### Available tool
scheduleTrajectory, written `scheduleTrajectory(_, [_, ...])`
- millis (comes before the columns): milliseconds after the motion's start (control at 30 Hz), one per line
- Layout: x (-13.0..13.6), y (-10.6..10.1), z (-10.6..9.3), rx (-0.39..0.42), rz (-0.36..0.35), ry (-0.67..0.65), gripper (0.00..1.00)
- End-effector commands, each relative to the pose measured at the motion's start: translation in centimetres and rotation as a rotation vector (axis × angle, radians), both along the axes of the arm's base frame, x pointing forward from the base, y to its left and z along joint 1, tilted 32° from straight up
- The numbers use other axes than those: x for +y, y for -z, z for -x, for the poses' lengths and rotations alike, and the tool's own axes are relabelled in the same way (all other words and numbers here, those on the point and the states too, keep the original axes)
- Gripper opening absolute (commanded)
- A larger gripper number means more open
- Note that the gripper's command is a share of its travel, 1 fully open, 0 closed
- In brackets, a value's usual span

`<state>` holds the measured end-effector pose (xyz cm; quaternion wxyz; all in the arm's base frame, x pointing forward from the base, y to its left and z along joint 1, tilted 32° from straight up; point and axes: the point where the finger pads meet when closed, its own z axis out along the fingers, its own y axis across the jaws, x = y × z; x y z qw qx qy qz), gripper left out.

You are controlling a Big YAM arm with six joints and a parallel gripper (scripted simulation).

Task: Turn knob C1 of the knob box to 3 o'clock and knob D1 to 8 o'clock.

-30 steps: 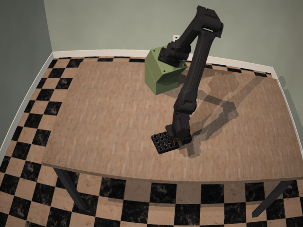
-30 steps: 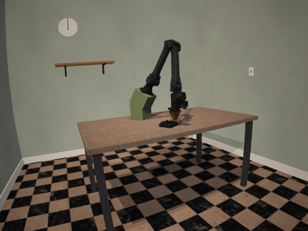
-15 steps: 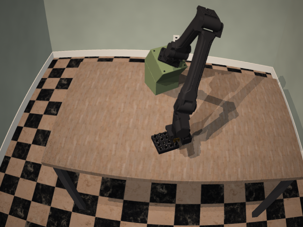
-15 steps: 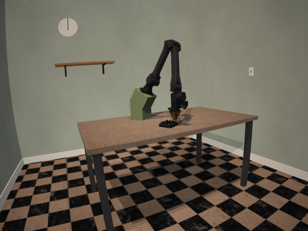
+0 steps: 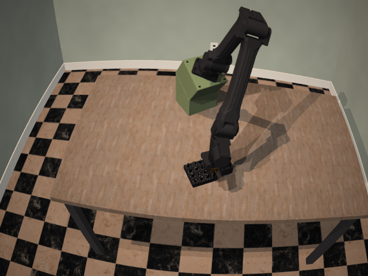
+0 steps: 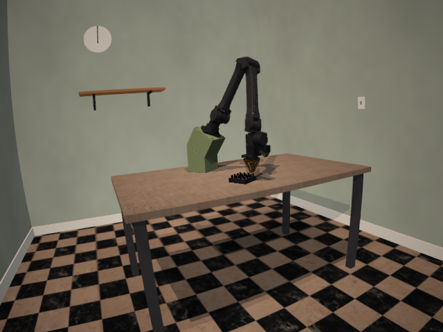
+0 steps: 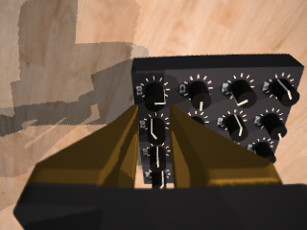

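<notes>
The black knob box (image 5: 200, 175) stands on the wooden table; it also shows in the exterior view (image 6: 242, 177) and fills the right of the wrist view (image 7: 216, 105). My gripper (image 7: 153, 114) (image 5: 214, 170) (image 6: 250, 168) points down over the box's right end, just above the knobs. Its gold fingers stand a little apart and straddle the column of knobs below D1 (image 7: 154, 93). The fingertips end just short of D1. C1 (image 7: 199, 92) is the knob to the right of D1, outside the fingers. I see nothing clamped between the fingers.
The green pedestal (image 5: 197, 85) that carries the arm stands at the back of the table, behind the box. The box sits near the table's front edge (image 5: 207, 212). The arm's shadow falls to the right of it.
</notes>
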<state>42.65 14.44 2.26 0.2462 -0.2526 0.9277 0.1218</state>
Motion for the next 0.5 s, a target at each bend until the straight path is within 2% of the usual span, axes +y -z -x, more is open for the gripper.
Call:
scheduleTrajectory(0, [-0.03,-1.0,-0.6,-0.036,-0.006,0.003,0.18])
scheduleTrajectory(467, [-0.17,-1.14,-0.77,-0.041,-0.007,0.005,0.18])
